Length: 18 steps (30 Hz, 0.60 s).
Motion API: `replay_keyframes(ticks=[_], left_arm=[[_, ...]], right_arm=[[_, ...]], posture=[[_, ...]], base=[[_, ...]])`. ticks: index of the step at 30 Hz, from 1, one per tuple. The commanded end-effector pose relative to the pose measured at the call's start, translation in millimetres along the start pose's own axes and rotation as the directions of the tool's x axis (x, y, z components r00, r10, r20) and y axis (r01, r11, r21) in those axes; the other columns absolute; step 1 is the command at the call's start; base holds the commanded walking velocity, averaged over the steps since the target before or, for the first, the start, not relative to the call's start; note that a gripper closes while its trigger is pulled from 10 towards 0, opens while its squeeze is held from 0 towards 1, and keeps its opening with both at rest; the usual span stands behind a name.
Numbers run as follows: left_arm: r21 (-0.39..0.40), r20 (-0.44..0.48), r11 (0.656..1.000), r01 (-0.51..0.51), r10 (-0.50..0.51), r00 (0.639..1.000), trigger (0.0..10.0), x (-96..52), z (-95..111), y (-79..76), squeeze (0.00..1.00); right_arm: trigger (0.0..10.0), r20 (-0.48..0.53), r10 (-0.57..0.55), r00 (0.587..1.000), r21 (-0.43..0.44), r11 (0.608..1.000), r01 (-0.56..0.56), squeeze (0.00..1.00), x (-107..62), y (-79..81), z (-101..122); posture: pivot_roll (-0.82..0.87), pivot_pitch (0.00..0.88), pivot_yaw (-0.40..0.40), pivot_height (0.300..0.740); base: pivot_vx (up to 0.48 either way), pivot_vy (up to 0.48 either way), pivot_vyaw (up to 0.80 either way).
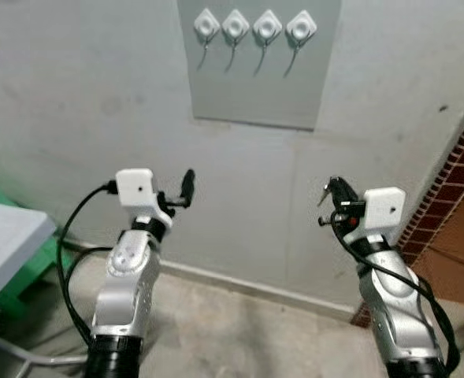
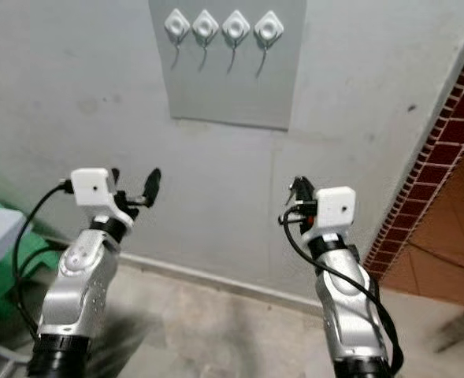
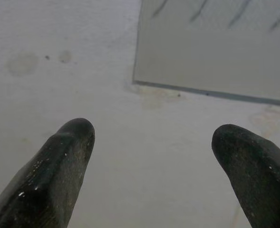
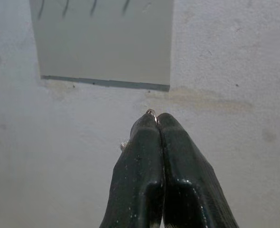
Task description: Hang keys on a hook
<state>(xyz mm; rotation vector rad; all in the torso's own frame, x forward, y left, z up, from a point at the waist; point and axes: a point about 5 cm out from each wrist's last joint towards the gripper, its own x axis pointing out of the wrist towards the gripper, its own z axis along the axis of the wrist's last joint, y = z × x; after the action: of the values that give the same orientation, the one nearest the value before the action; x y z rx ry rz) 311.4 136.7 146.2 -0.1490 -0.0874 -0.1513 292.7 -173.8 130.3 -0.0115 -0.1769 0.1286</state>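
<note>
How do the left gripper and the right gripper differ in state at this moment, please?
The left gripper has its jaws wide apart with nothing between them, while the right gripper has its jaws pressed shut on the keys, a bit of metal showing at the tips. The left gripper sits left of the hook panel; the right gripper sits below its right edge. Both are raised toward the wall, below the hooks.

A grey panel [image 1: 257, 87] carrying white hooks [image 1: 254, 27] is showing against the pale grey wall [image 1: 74, 94]; red-brown brickwork [image 1: 452, 169] and a green stand [image 1: 23, 272] are flanking it.
</note>
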Motion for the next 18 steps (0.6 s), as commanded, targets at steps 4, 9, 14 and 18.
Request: replay_keyframes(ticks=[4,9,14,18], left_arm=[[0.015,-0.004,1.0,-0.007,0.007,1.0,10.0,5.2,0.7,-0.1,0.0],[-0.009,-0.012,1.0,-0.011,0.01,1.0,10.0,6.3,-0.9,-2.0,0.0],[-0.021,-0.009,1.0,-0.019,0.018,1.0,10.0,5.5,-2.8,-2.2,0.0],[-0.076,-0.03,0.997,-0.027,0.025,0.999,10.0,4.2,-7.1,-2.2,0.0]], right_arm=[[10.0,0.03,-0.005,1.0,0.002,1.0,0.005,0.0,1.1,0.5,5.8],[10.0,0.028,-0.003,1.0,-0.008,1.0,0.003,0.0,0.8,-2.5,6.4],[10.0,0.024,0.0,1.0,-0.015,1.0,0.0,0.0,-0.7,-4.1,6.0],[10.0,0.019,0.009,1.0,-0.019,1.0,-0.008,0.0,-2.8,-4.3,6.7]], posture=[[-0.05,0.004,0.029,0.74],[-0.05,0.005,0.02,0.74],[-0.05,0.007,0.015,0.74],[-0.06,0.015,0.002,0.74]], base=[[0.0,0.0,0.0],[0.0,0.0,0.0],[0.0,0.0,0.0],[0.0,0.0,0.0]])
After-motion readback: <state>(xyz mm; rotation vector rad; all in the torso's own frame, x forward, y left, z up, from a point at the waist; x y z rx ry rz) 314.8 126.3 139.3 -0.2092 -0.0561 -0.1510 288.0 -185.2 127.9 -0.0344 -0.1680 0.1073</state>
